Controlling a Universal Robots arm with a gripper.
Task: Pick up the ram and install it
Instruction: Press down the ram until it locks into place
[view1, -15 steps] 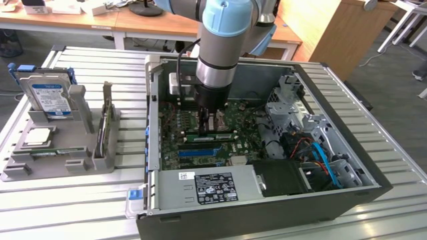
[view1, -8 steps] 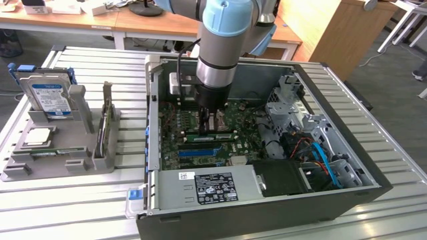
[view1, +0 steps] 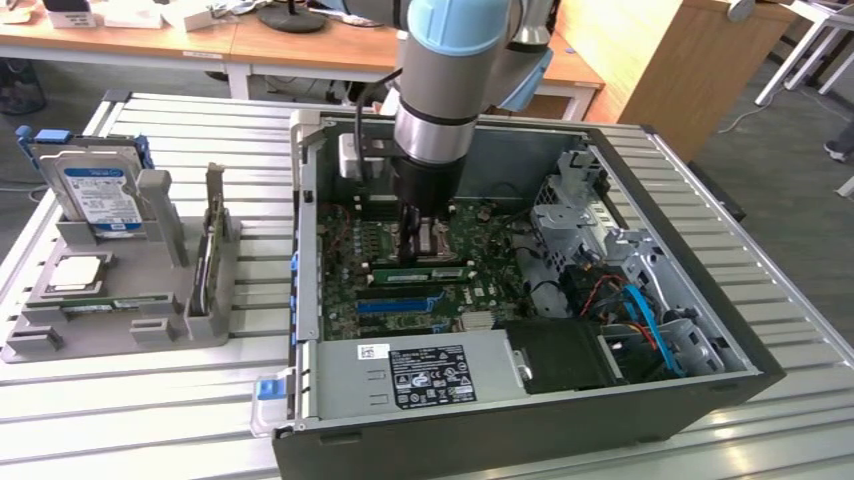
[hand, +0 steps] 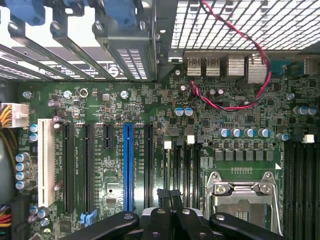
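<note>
Green stick: the ram (view1: 118, 302), slim and flat with a pale label, stands in a slot on the motherboard inside the case.
Long axis: runs from the exterior view's left to its right.
Grey plastic tray: a blue-labelled silver hard drive (view1: 100, 195) stands upright at the back; a square silver processor chip (view1: 74, 272) sits just behind another ram stick.
Gripper (hand: 170, 196): black metal, fingers clenched together with nothing between them, hanging inside the open computer case (view1: 694, 400), right at the ram.
Below it: green motherboard (hand: 105, 107) with black slots, one blue slot (hand: 127, 167) and a steel-framed socket (hand: 245, 195).
Between tray and motherboard: the case wall.
Base: ribbed metal table (view1: 134, 415).
</note>
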